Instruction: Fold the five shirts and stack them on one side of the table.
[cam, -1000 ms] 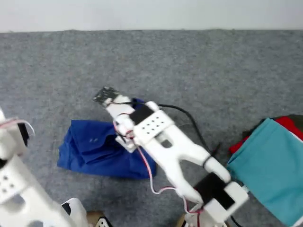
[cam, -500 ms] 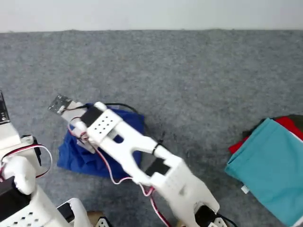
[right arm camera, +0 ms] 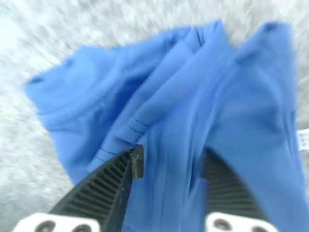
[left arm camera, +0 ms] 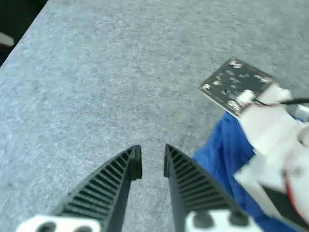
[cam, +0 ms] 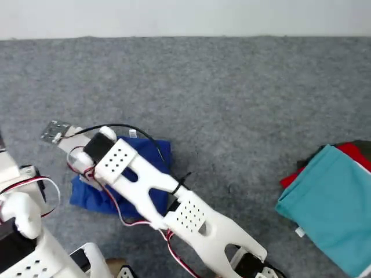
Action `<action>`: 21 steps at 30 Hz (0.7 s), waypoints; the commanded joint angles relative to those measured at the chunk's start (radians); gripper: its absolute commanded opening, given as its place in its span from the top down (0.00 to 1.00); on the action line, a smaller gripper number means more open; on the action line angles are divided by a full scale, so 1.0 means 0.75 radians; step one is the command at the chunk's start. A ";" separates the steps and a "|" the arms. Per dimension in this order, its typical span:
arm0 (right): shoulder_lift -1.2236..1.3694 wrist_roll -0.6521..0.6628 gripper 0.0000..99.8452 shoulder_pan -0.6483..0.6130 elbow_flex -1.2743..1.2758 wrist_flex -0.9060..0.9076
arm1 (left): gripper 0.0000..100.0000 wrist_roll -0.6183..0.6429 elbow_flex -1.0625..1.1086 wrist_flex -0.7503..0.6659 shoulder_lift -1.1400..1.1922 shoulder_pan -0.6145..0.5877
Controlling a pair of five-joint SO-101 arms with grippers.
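Hovering over: blue shirt (cam: pixel 155 152), on the near-left part of the grey table (cam: pixel 243 92); in the high view my right arm lies across its middle.
Right gripper (right arm camera: pixel 169 164): jaws spread wide over rumpled blue cloth; I cannot tell whether they touch it.
Left gripper (left arm camera: pixel 152 162): jaws a narrow slit apart, nothing between them, above the table beside the shirt.
Edges: the far table edge meets a white wall (cam: pixel 185 17); a folded teal shirt (cam: pixel 324 202) lies on a red shirt (cam: pixel 355 152) at the right edge.
Room: grey surface runs wide between blue shirt and stack.
Wrist detail: the right wrist view gives folds and stitching; the left wrist view gives my right arm's circuit board (left arm camera: pixel 236 87) beside the shirt.
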 commanded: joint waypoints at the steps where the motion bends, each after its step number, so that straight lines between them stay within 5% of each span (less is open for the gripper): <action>1: -0.019 -0.004 0.55 -0.073 -0.149 0.060 | 0.91 0.035 -0.003 -0.027 -0.010 -0.074; 15: -0.044 -0.004 0.54 0.445 -0.203 0.079 | 0.91 0.035 0.003 -0.025 -0.010 -0.080; 21: -0.058 -0.008 0.54 0.369 -0.020 0.081 | 0.91 0.035 0.003 -0.025 -0.010 -0.080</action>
